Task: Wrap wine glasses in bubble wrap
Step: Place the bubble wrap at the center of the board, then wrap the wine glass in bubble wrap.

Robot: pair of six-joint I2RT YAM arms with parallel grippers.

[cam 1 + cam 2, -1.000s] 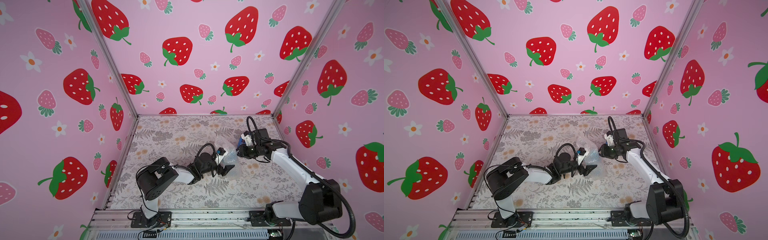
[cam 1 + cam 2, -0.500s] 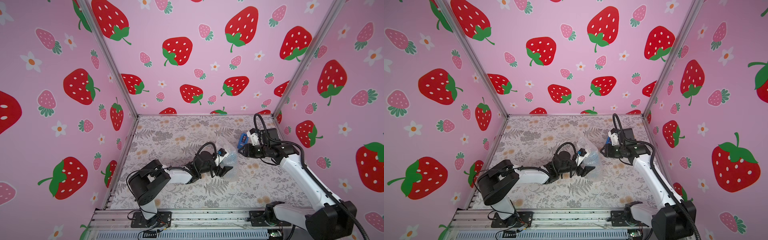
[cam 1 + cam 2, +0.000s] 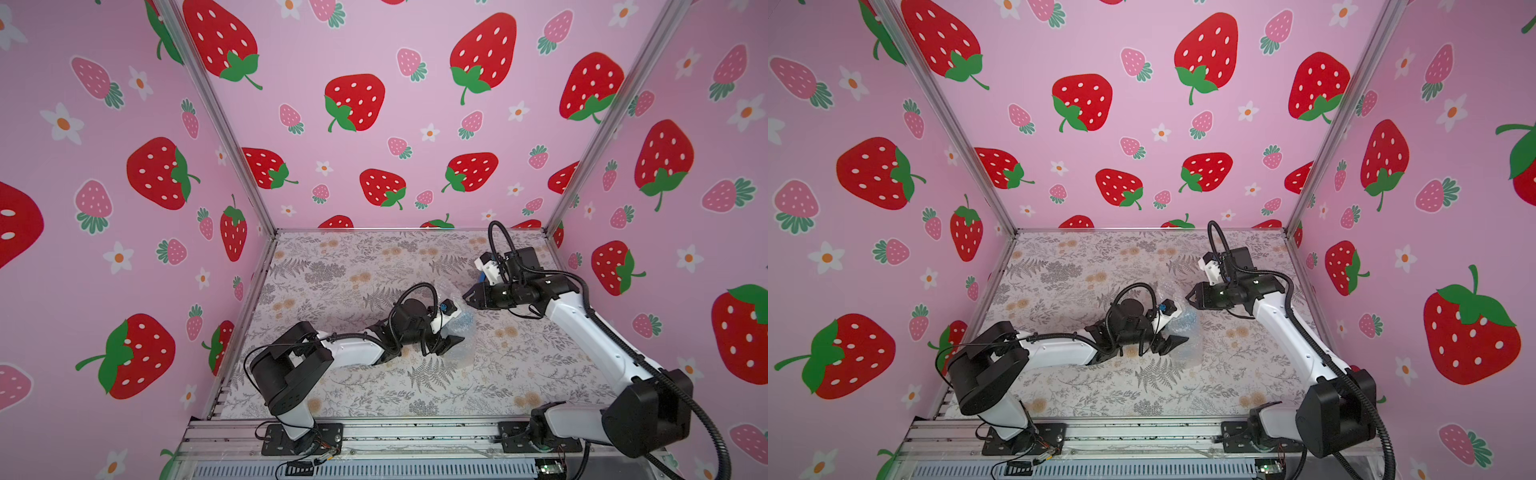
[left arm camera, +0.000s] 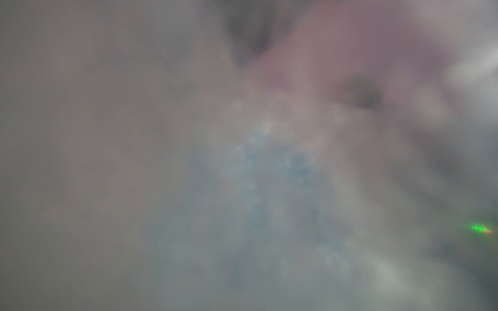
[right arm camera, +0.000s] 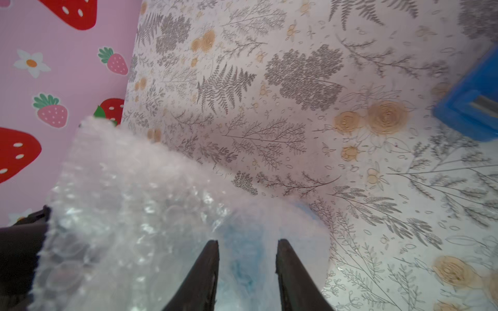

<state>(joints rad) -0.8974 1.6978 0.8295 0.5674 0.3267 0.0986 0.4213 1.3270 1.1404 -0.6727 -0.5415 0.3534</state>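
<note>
- The bubble wrap [image 3: 459, 353] lies bunched up near the middle of the floral tabletop [image 3: 332, 282], a rumpled clear heap rather than a flat sheet.
- The goblet [image 3: 465, 322] is inside that heap, toward its far end. It shows only as a pale blue patch through the film, so I cannot tell whether it stands or lies on its side.
- The left gripper [image 3: 451, 344] is up off the tabletop on the left side of the heap, pushed in against the wrap. One dark finger pokes out toward the right arm and the rest is hidden. The jaws stand mostly open, but I cannot tell whether they have hold of anything.
- The left wrist view is fogged by film right over the lens, with just a bluish smudge in the middle.
- The right gripper [image 3: 468, 296] hovers at the far edge of the heap, on the right arm's side, pointing into it.
- In the right wrist view its two black fingers [image 5: 207, 269] stand partly apart with a plain gap, and nothing is pinched between them. Beyond the tips is wrap, with the goblet's blue showing underneath.
- A darker blue tape dispenser [image 5: 463, 113] sits on the tabletop, well apart from the heap.
- Pink strawberry-print walls [image 3: 374, 124] close in three sides.
</note>
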